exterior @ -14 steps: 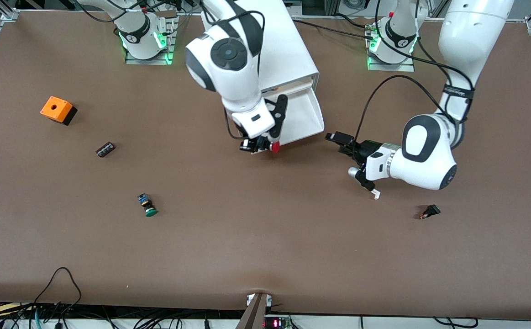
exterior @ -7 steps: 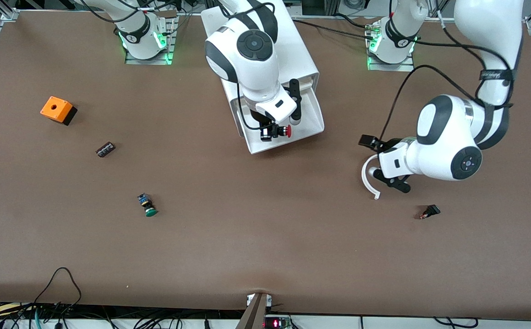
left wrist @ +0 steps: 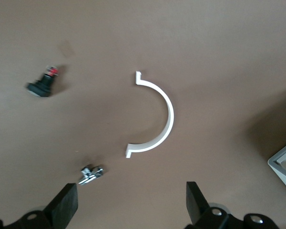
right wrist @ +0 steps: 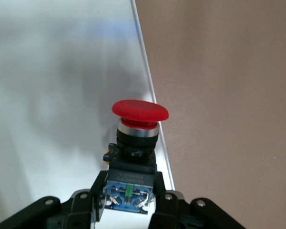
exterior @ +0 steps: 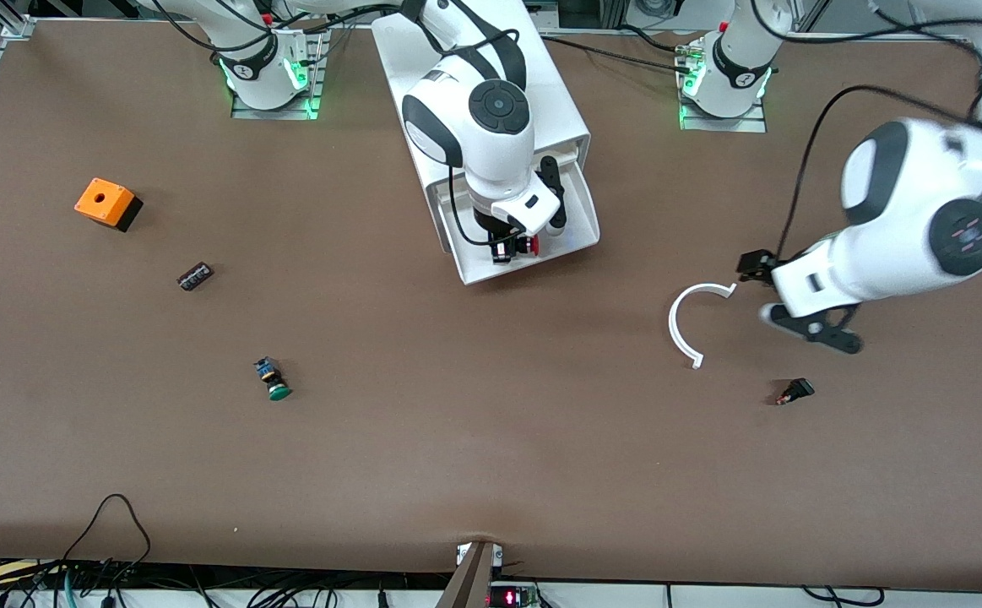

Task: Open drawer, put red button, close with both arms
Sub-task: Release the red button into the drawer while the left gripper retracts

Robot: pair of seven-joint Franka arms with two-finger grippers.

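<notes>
Holding red button [exterior: 528, 245] in right gripper [exterior: 514, 247], fingers clamped on the black-and-blue body, red cap pointing sideways toward the left arm's end of the table. Hanging over the open drawer [exterior: 579, 241], pulled out of the white cabinet [exterior: 541, 84] toward the front camera. Right wrist view: red button [right wrist: 139, 110] over the white tray floor, cap just beside the drawer's side edge, brown table [right wrist: 229, 95] past it.

Step in hand, by judgement: lowering and releasing into the tray. To do well:
- shift a bit inward, away from that side edge, so the cap can't catch the wall or roll out
- go low before letting go; round cap likely to roll
- retract straight up, clear of the drawer front

Drawer contents: no other item visible in it; part hidden under the wrist, so can't fully confirm.

Left gripper [exterior: 794, 291] up over the table toward the left arm's end, near a white curved strip [exterior: 683, 325]. Left wrist view: fingers [left wrist: 66, 209] spread wide, nothing between them; strip [left wrist: 164, 112], a small black part [left wrist: 42, 85] and a small metal piece [left wrist: 90, 173] below on the table. Just moved up and aside.

Elsewhere: green button [exterior: 273, 380], orange box [exterior: 105, 203], small dark block [exterior: 194, 276], all toward the right arm's end.

Drawer closing with both arms not yet done.
</notes>
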